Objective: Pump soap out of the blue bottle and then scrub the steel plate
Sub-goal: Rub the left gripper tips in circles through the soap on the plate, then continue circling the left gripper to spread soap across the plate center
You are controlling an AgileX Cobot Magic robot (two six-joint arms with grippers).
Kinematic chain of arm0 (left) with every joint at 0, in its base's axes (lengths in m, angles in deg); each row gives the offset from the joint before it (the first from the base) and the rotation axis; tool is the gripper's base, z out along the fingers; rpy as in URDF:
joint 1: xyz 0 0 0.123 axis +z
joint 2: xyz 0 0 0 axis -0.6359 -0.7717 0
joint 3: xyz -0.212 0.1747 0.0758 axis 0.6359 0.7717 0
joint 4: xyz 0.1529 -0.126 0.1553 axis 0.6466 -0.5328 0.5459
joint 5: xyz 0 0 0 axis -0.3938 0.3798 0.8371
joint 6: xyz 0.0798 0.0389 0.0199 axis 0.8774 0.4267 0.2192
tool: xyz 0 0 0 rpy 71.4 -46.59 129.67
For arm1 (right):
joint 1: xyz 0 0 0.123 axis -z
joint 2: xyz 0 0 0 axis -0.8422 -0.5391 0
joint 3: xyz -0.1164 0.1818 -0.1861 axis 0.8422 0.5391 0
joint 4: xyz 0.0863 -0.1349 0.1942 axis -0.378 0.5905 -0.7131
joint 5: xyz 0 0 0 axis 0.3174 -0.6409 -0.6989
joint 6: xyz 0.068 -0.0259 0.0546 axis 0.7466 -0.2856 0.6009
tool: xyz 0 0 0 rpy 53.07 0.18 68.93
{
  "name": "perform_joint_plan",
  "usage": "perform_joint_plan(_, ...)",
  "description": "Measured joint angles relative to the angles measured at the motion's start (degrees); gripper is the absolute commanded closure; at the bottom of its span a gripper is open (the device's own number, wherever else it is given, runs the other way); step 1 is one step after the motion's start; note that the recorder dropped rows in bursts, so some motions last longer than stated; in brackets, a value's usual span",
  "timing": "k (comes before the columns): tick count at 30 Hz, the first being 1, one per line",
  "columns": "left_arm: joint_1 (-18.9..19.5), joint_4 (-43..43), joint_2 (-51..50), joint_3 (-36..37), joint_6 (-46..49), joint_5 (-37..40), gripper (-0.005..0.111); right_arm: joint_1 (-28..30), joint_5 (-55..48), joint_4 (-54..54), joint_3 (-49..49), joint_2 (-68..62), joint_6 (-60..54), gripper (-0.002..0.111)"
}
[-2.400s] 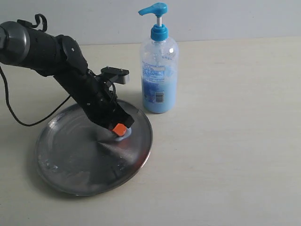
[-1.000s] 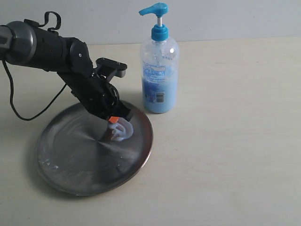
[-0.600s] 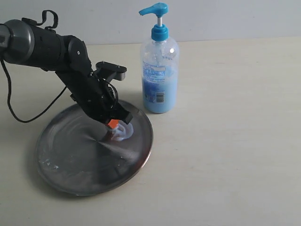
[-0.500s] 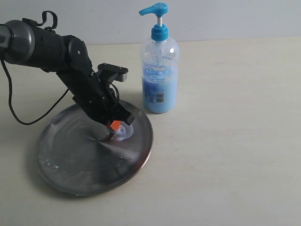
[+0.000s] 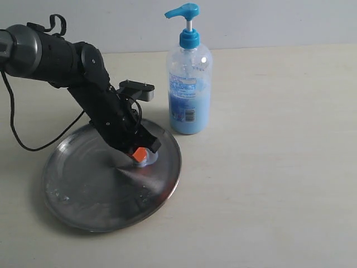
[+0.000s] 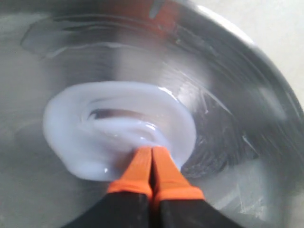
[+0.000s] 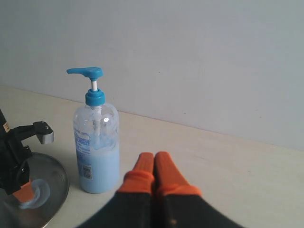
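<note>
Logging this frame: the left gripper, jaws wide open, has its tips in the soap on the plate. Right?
No: the left gripper is shut, tips together, as the left wrist view shows. Its tips are in the soap on the plate.

Wide, round, shiny grey steel plate: silver-grey, with fine radial brush lines, dark reflections and whitish streaks near the rim.
Glossy blob of soap: pale blue-white, swirled, with a darker curl at its middle.
Tall clear plastic bottle: light blue liquid in the lower part, bright blue pump head and collar, white stem, blue-and-white label with a black barcode.
Left gripper: black body, orange fingertips.
Right gripper: likewise black with orange tips.
Tabletop: plain pale beige.
Wall: flat pale grey.
Cable: black.
</note>
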Motion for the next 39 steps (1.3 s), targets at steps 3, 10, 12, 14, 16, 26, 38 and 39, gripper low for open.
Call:
perform_joint_plan(3,-0.6,-0.2,0.0,0.0,0.4,0.1,0.106,0.0,0.0,-0.1,0.0,0.0,0.0,0.108)
perform_joint_plan(10,-1.8,-1.2,0.0,0.1,0.9,-1.4,0.106,0.0,0.0,-0.2,0.0,0.0,0.0,0.108)
perform_joint_plan(12,-1.8,-1.4,0.0,0.1,0.9,-2.7,0.106,0.0,0.0,-0.4,0.0,0.0,0.0,0.108)
perform_joint_plan(14,-1.8,-1.4,-0.1,0.1,0.9,-4.0,0.106,0.0,0.0,-0.4,0.0,0.0,0.0,0.108)
perform_joint_plan(16,-1.8,-1.4,-0.1,0.2,1.0,-5.8,0.106,0.0,0.0,-0.5,0.0,0.0,0.0,0.108)
perform_joint_plan(26,-1.7,3.3,-0.2,0.2,-1.4,-10.2,0.106,0.0,0.0,-0.5,0.0,0.0,0.0,0.108)
perform_joint_plan(38,-0.3,8.0,0.1,0.0,-3.7,-4.5,0.106,0.0,0.0,-0.5,0.0,0.0,0.0,0.108)
perform_joint_plan(39,-0.3,8.0,0.1,0.0,-3.7,-4.0,0.106,0.0,0.0,-0.5,0.0,0.0,0.0,0.108)
